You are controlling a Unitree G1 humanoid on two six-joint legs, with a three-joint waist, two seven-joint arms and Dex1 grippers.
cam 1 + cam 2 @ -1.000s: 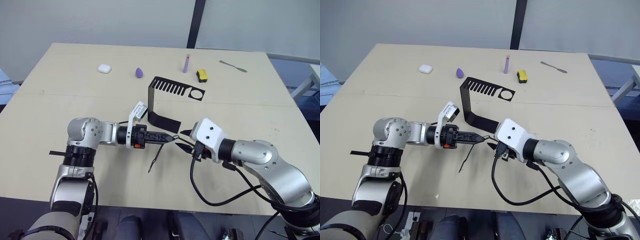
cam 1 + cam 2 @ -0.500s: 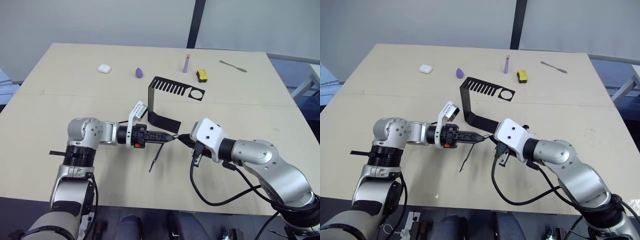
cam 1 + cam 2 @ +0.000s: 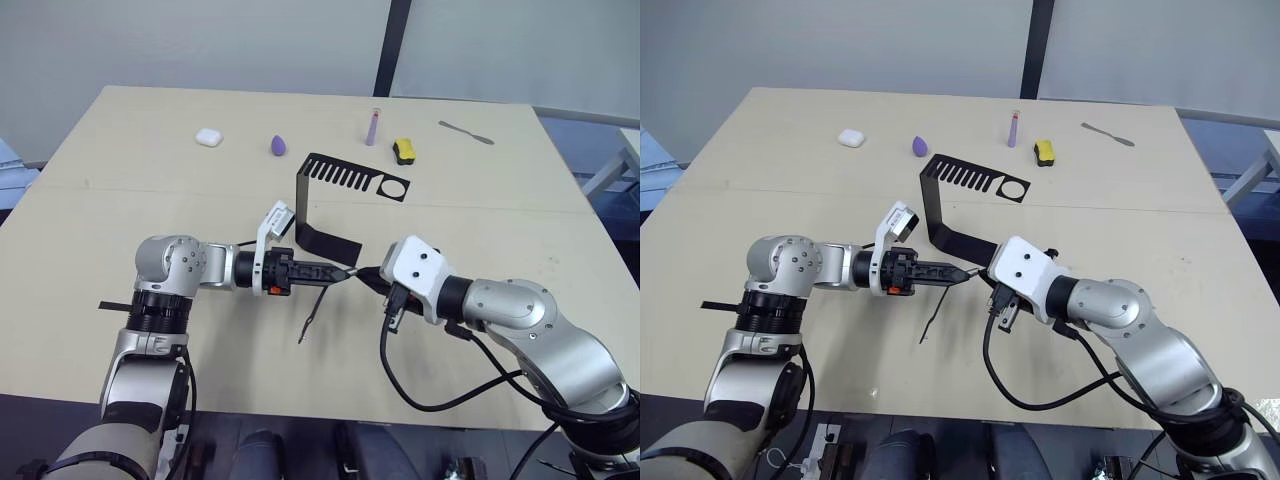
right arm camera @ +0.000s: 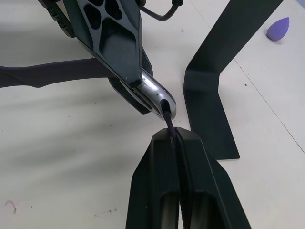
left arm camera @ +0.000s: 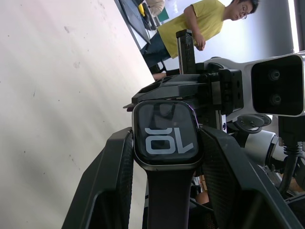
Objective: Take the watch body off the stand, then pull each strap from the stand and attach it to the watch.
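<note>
Left gripper (image 5: 164, 157) fingers pinched the watch body (image 5: 165, 133) above the desk (image 3: 120, 160), at 6 o'clock from the stand (image 3: 322, 195). Right gripper (image 4: 177, 143) fingers squeezed a strap (image 4: 169, 125), probably lining it up with the watch's slot.

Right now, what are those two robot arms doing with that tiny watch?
The left gripper is holding the small square watch body with the dark screen, and one thin black strap already hangs from it. The right gripper has its jaws shut on the second thin black strap, pushing its end into the watch's edge. The black sheet-metal stand sits just behind them on the beige table.
</note>
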